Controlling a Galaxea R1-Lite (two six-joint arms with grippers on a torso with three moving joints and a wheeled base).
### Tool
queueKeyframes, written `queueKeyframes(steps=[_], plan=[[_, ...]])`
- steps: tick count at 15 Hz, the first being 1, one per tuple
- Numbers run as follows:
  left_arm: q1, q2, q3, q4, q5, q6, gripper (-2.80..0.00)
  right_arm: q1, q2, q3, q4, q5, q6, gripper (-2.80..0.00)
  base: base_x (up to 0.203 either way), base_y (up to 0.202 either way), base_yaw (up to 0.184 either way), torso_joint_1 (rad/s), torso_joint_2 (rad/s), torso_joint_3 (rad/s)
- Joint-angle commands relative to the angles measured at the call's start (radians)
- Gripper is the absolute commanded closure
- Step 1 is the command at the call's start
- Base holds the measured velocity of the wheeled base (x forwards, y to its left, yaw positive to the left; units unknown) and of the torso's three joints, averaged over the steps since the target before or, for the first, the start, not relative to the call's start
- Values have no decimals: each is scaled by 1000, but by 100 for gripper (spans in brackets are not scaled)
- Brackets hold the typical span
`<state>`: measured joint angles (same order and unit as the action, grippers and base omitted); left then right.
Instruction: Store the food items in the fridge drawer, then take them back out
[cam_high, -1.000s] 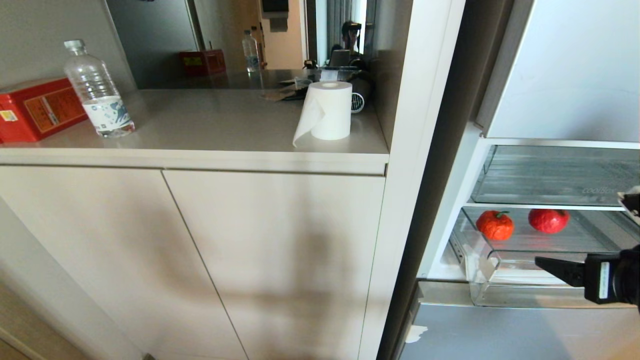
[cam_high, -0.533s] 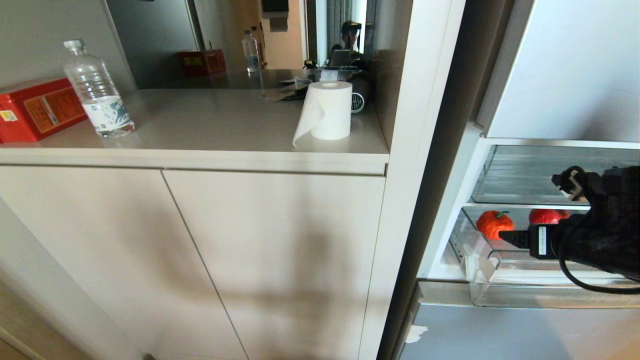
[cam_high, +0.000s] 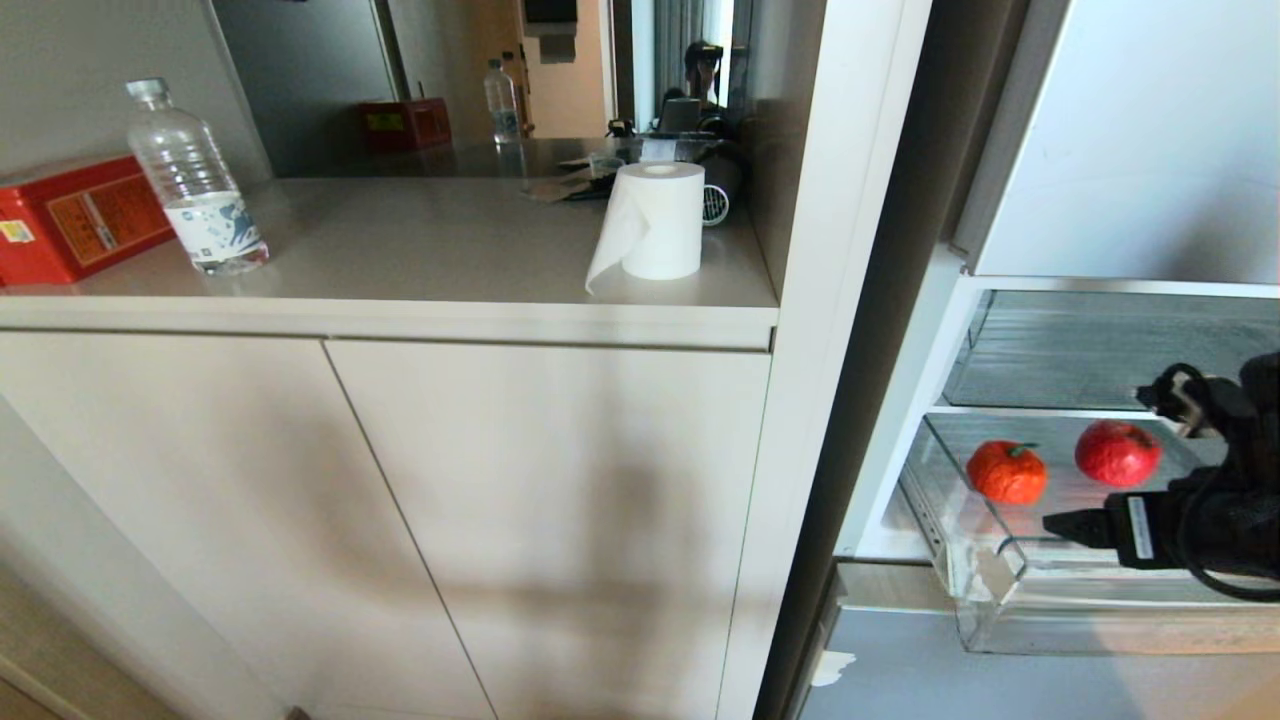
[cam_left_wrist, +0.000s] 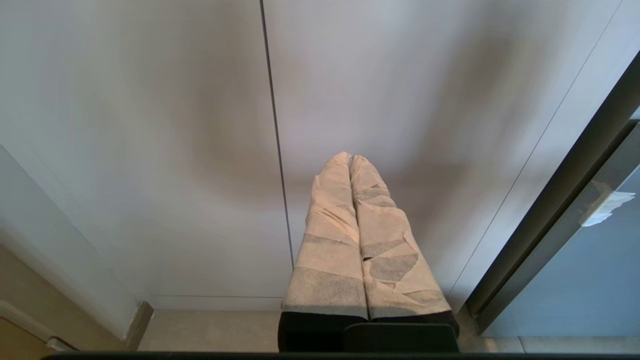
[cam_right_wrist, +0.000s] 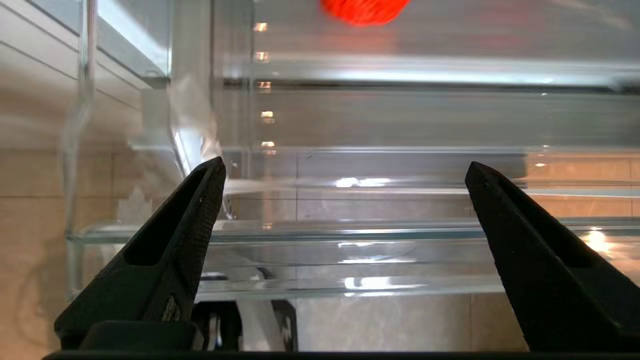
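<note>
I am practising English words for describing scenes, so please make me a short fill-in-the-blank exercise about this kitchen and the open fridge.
1. The clear fridge drawer holds ____ round red fruits.
2. The roll of white paper stands on the ____.
3. The fingers of the right gripper are wide ____.
4. The plastic bottle stands next to a ____ box.

Missing words: two; counter; open; red

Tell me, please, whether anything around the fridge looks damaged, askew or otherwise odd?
Only small things: white tape is stuck on the front corner of the clear fridge drawer, and a torn white scrap clings to the panel edge below it. Nothing looks spilled, and both fruits sit upright.
</note>
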<state>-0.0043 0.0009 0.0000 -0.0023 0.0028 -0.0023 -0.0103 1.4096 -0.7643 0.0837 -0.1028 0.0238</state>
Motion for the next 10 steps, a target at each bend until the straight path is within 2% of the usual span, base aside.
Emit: queueKeyframes(steps=[1, 3, 6, 8, 10], plan=[[0, 2, 0, -1, 0, 0, 0, -58, -147, -20, 106, 27, 1, -280, 0, 0, 0, 0, 0, 0], [0, 1, 0, 1, 0, 1, 0, -97, -154, -48, 152, 67, 5, -280, 0, 0, 0, 0, 0, 0], [0, 1, 0, 1, 0, 1, 0, -101, 3, -70, 153, 81, 12, -280, 0, 0, 0, 0, 0, 0], [0, 1, 0, -1, 1, 1, 0, -103, 68, -55, 153, 91, 7, -280, 0, 0, 0, 0, 0, 0], [0, 1, 0, -1, 1, -1, 0, -107, 42, -7, 154, 100, 2, -280, 0, 0, 0, 0, 0, 0]])
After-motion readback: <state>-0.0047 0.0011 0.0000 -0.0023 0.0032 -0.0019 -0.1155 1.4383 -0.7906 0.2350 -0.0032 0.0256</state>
